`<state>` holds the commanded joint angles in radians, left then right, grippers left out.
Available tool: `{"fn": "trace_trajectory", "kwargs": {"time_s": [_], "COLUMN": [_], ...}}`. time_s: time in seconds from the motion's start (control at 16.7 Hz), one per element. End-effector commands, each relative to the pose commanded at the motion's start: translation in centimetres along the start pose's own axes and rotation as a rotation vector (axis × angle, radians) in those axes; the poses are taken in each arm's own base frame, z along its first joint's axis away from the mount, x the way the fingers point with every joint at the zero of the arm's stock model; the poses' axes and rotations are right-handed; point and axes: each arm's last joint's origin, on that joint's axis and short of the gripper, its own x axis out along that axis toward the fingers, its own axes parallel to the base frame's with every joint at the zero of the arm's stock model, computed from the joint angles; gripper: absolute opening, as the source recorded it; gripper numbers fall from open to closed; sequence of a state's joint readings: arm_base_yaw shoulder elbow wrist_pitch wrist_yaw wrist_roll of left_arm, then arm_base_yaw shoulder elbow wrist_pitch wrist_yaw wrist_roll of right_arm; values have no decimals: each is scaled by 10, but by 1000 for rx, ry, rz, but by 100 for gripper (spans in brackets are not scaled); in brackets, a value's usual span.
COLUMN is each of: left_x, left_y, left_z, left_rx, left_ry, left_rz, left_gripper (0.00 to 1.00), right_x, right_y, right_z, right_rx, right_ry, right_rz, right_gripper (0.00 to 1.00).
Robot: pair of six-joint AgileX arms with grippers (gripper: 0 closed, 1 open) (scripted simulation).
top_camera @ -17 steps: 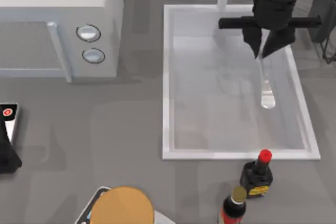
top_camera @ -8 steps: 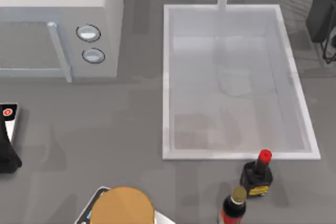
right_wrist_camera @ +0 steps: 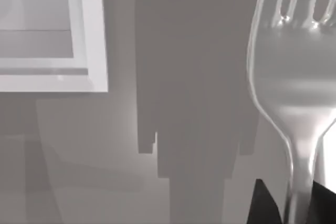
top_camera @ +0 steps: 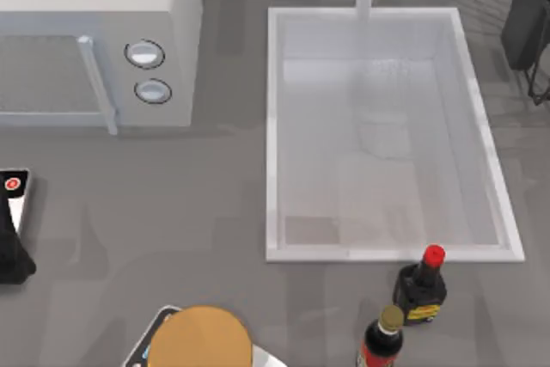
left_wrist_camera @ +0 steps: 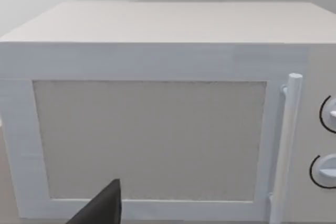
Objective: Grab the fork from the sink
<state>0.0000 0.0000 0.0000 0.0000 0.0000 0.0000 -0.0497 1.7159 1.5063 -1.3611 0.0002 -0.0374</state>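
You are holding the fork (right_wrist_camera: pixel 294 77) clamped between the right gripper (right_wrist_camera: pixel 299 203) fingers, tines pointing away from it, lifted clear of the sink (top_camera: pixel 273 126). Left gripper (left_wrist_camera: pixel 102 208) is idling facing the microwave (left_wrist_camera: pixel 157 103), its state unclear. Next, just keep that grip steady.

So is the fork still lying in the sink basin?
No: the top view shows the sink with a bare bottom, and in the right wrist view the fork stands between the right gripper's fingers.
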Motion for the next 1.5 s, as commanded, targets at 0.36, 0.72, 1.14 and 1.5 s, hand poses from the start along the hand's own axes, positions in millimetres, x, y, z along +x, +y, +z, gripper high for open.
{"fn": "trace_trajectory", "kwargs": {"time_s": [0.36, 0.72, 1.14, 1.5], "left_x": [0, 0, 0, 0], "left_y": [0, 0, 0, 0], "left_z": [0, 0, 0, 0], "left_rx": [0, 0, 0, 0], "left_ry": [0, 0, 0, 0], "left_rz": [0, 0, 0, 0], "left_gripper": [100, 100, 100, 100], "right_x": [32, 103, 110, 110], "right_y": [1, 0, 0, 0], "right_z": [4, 2, 0, 0], "right_rx": [-2, 0, 0, 0], "right_ry": [7, -6, 0, 0], "right_rz": [-1, 0, 0, 0], "right_gripper": [0, 0, 15, 60]}}
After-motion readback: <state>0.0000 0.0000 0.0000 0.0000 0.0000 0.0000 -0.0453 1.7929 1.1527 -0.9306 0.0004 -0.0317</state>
